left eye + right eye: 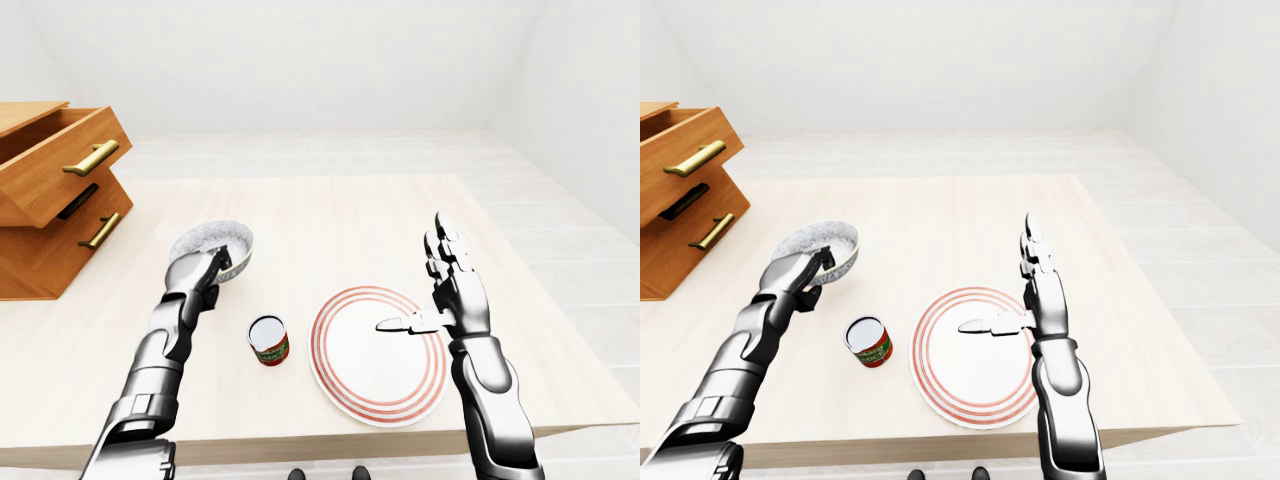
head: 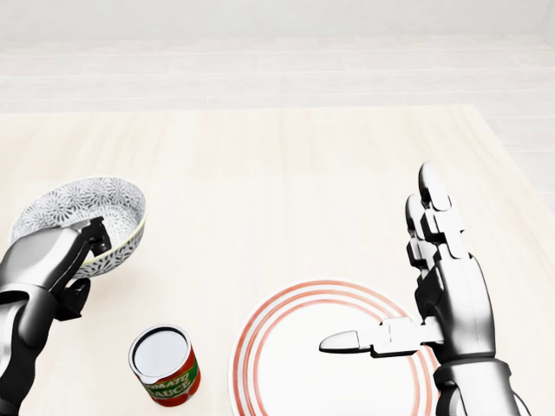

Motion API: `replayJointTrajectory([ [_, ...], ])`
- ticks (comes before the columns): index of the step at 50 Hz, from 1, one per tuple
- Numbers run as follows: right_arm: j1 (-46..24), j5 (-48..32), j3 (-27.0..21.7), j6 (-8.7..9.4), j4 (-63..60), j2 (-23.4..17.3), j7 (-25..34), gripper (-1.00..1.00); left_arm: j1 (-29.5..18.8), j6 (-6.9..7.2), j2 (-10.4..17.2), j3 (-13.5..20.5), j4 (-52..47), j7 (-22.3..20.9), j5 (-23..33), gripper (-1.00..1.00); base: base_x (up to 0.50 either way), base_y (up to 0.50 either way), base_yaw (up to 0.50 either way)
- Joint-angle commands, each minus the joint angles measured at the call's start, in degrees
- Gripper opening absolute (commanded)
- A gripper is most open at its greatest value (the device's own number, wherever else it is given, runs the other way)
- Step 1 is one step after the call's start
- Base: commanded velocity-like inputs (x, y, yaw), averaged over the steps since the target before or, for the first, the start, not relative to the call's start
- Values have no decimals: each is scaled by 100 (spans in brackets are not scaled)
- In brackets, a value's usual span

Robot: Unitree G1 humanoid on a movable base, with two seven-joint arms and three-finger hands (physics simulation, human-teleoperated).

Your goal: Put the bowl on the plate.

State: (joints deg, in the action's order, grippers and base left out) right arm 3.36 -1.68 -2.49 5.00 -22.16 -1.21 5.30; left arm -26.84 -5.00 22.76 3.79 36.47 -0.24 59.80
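Observation:
A grey-patterned bowl [image 2: 91,204] with a pale rim hangs tilted at the left of the head view. My left hand [image 2: 82,243] is shut on its near rim, one finger inside and the rest under the wall. The white plate [image 2: 290,373] with red rings lies on the table at the bottom centre, well to the right of the bowl. Over the plate's right side my right hand [image 2: 386,269] stands open, fingers pointing up and thumb [image 2: 347,340] reaching left above the plate.
A tomato sauce can [image 2: 165,364] stands upright between the bowl and the plate, near the table's bottom edge. A wooden drawer unit [image 1: 50,190] with one drawer pulled out sits at the table's left in the left-eye view.

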Motion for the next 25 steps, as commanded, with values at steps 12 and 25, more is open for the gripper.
replayJointTrajectory([
  [12,58,-1,14,0,-31,2,-7,100,359,0,-319,253,-2085,-960,-167,-100,0,0,0],
  [25,38,-9,-20,0,-119,-16,9,100,339,0,-590,209,-3178,-1743,-257,-100,0,0,0],
])
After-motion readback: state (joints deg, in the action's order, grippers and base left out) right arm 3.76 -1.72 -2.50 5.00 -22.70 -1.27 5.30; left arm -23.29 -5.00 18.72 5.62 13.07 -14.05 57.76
